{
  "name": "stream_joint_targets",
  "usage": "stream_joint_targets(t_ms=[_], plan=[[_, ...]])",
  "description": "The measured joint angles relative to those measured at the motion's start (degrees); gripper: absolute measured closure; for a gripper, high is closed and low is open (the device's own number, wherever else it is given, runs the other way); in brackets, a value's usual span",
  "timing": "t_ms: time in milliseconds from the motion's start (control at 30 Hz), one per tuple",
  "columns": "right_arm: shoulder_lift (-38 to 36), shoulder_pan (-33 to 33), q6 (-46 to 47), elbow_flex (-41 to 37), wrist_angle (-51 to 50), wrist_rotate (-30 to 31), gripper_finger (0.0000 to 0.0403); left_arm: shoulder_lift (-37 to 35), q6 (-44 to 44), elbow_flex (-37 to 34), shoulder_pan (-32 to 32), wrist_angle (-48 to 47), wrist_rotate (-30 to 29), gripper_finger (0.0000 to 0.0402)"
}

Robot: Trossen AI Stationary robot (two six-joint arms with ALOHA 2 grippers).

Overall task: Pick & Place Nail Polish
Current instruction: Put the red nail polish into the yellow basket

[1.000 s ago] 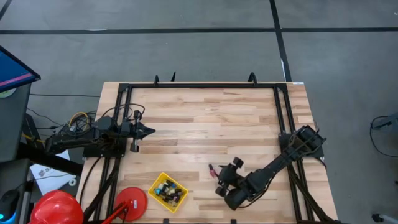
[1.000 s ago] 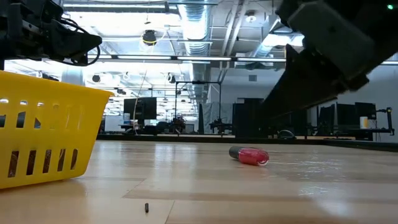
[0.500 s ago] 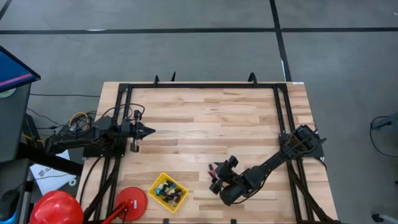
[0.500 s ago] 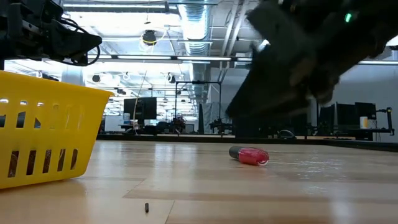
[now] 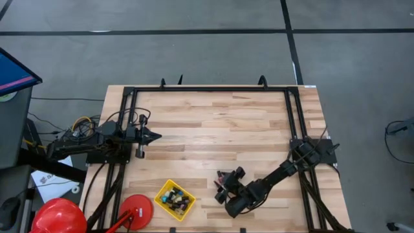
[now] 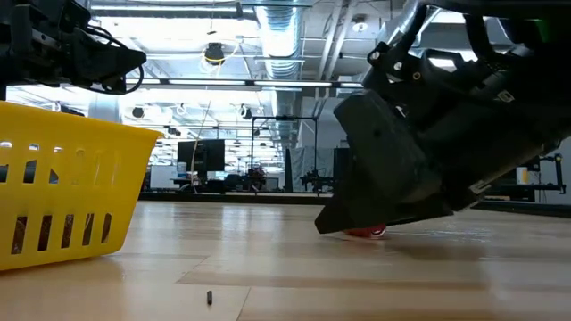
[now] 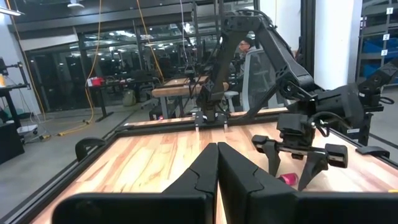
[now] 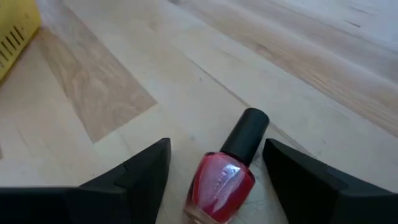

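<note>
- A red nail polish bottle (image 8: 222,180) lies on its side on the wooden table (image 5: 213,129), a little way from the yellow basket (image 5: 174,199), on the side of it toward the right arm.
- The bottle has glossy red glass with a pale highlight and a plain black cylindrical cap (image 8: 246,135); the cap points away from the right wrist camera.
- The right gripper (image 8: 214,171) is low over the table with its fingers (image 8: 134,177) spread wide, one on each side of the bottle and not touching it.
- From table height, the gripper's dark body hides most of the bottle, leaving only a sliver of red (image 6: 364,232) beneath it.
- The yellow basket, near the table's front edge, holds more small bottles (image 5: 174,196) in mixed colours.
- The left gripper (image 5: 155,136) waits well away from the basket, by the table's left rail, its fingers pressed together.
</note>
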Motion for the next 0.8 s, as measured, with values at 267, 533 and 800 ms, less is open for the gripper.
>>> stream_joint_targets(t_ms=[267, 533, 800], plan=[[0.9, 0.5, 0.5, -0.1, -1.2, -0.1, 0.0224, 0.0, 0.0, 0.0, 0.0, 0.0, 0.0, 0.0401], [0.9, 0.5, 0.9, -0.1, -1.3, 0.0, 0.0295, 0.0, 0.0, 0.0, 0.0, 0.0, 0.0, 0.0401], [-0.7, 0.4, -1.9, -0.2, -1.3, -0.2, 0.0283, 0.0, 0.0, 0.0, 0.0, 0.0, 0.0, 0.0401]])
